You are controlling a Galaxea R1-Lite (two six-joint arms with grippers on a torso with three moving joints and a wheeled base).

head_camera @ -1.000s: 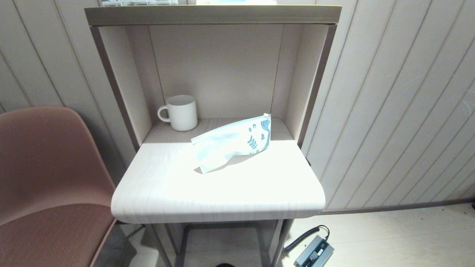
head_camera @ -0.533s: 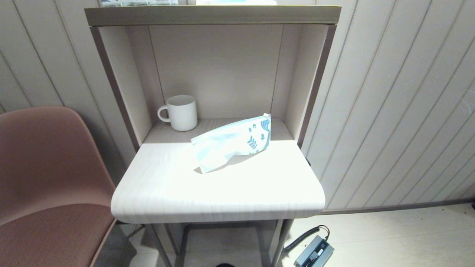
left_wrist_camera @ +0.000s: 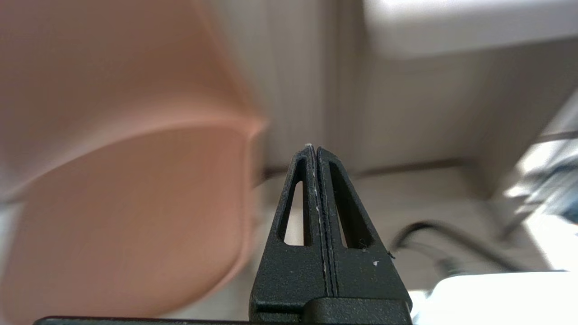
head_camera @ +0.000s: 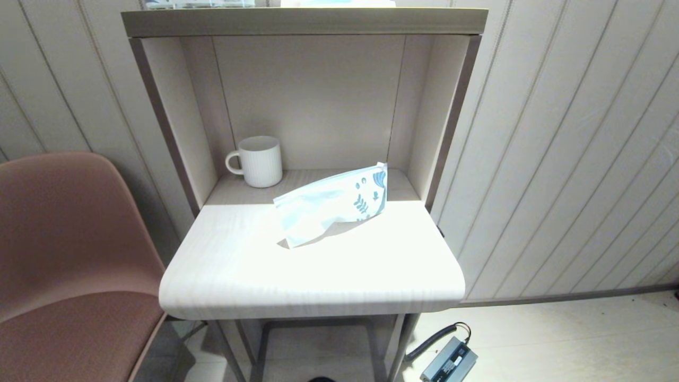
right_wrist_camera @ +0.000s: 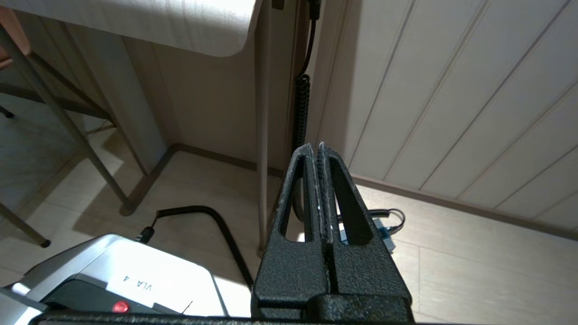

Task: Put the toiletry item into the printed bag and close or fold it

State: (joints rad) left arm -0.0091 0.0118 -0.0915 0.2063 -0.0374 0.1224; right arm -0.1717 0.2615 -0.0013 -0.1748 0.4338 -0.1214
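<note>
The printed bag lies alone on the pale table in the head view, its leaf-printed end toward the right and its other end crumpled toward the front. No white comb shows in any view. Neither arm appears in the head view. My left gripper hangs shut and empty below table height beside the chair. My right gripper is shut and empty too, low by the table leg near the floor.
A white ribbed mug stands at the back left inside the shelf alcove. A pink chair stands left of the table. A coiled cable and a grey power box lie on the floor at the right.
</note>
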